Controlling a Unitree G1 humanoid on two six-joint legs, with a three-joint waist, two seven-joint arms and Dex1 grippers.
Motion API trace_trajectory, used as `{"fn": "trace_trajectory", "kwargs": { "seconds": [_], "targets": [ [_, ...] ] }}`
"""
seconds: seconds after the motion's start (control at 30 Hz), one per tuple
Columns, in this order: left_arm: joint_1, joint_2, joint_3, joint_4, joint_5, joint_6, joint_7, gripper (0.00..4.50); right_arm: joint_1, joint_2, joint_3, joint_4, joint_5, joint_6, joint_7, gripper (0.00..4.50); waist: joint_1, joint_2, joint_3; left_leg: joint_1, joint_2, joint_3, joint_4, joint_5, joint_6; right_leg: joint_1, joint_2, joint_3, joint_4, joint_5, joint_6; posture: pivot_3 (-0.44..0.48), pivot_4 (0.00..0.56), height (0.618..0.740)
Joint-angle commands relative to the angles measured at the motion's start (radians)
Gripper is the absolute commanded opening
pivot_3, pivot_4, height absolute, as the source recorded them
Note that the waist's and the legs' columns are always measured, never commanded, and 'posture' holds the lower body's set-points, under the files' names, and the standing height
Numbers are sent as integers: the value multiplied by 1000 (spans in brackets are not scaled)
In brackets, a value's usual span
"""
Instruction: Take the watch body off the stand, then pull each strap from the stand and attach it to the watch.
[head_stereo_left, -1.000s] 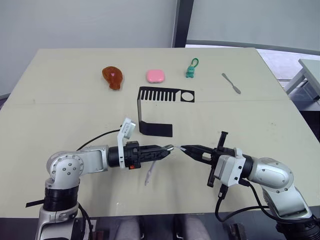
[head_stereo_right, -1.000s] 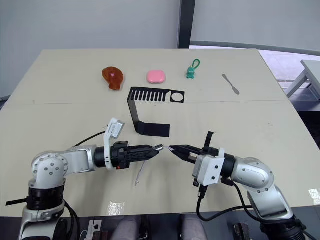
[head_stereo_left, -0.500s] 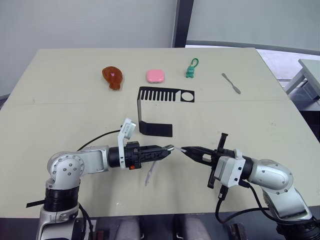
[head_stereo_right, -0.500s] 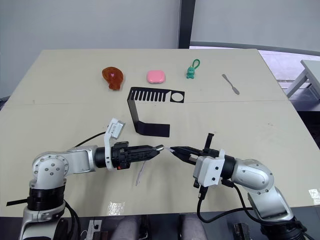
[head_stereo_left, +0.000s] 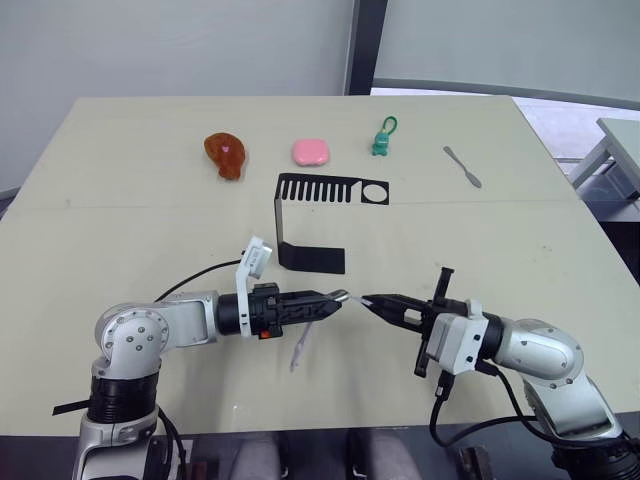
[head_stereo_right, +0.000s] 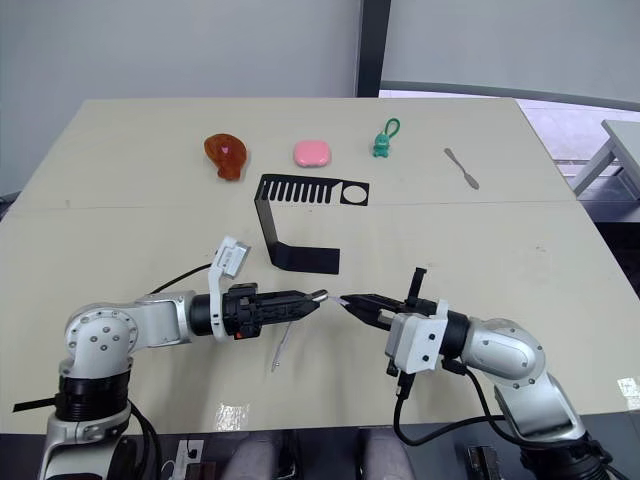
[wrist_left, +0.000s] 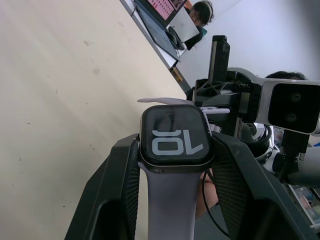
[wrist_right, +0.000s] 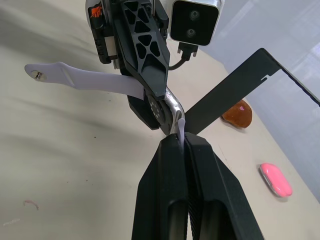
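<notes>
My left gripper (head_stereo_left: 330, 299) is shut on the watch body (wrist_left: 174, 139), a black rounded-square case whose screen shows light digits. One pale lavender strap (head_stereo_left: 300, 349) is fixed to it and hangs down toward the table; it also shows as a long band (wrist_right: 80, 79). My right gripper (head_stereo_left: 371, 300) is shut on the other pale strap (wrist_right: 179, 128), whose end meets the edge of the watch body. Both grippers face each other tip to tip, just in front of the black bent stand (head_stereo_left: 310, 222).
Along the table's far side lie a brown drumstick toy (head_stereo_left: 225, 153), a pink rounded block (head_stereo_left: 309, 151), a green keychain figure (head_stereo_left: 383, 140) and a grey spatula (head_stereo_left: 462, 166). A cable runs from the left wrist across the table.
</notes>
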Motion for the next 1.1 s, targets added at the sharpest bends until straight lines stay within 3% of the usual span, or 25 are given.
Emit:
{"fn": "trace_trajectory", "kwargs": {
  "seconds": [0.03,1.1],
  "targets": [
    [6,-6,0,-10,-26,-14,-5,1594,-6,4,2,-21,5,-16,-13,0,0,0,0,0,0,0,0,0,0,0,0,0,0,0,0,0,150,740],
    [10,3,-27,-9,6,-30,2,1594,-17,4,8,-13,10,-24,-9,0,0,0,0,0,0,0,0,0,0,0,0,0,0,0,0,0,150,740]
  ]
}}
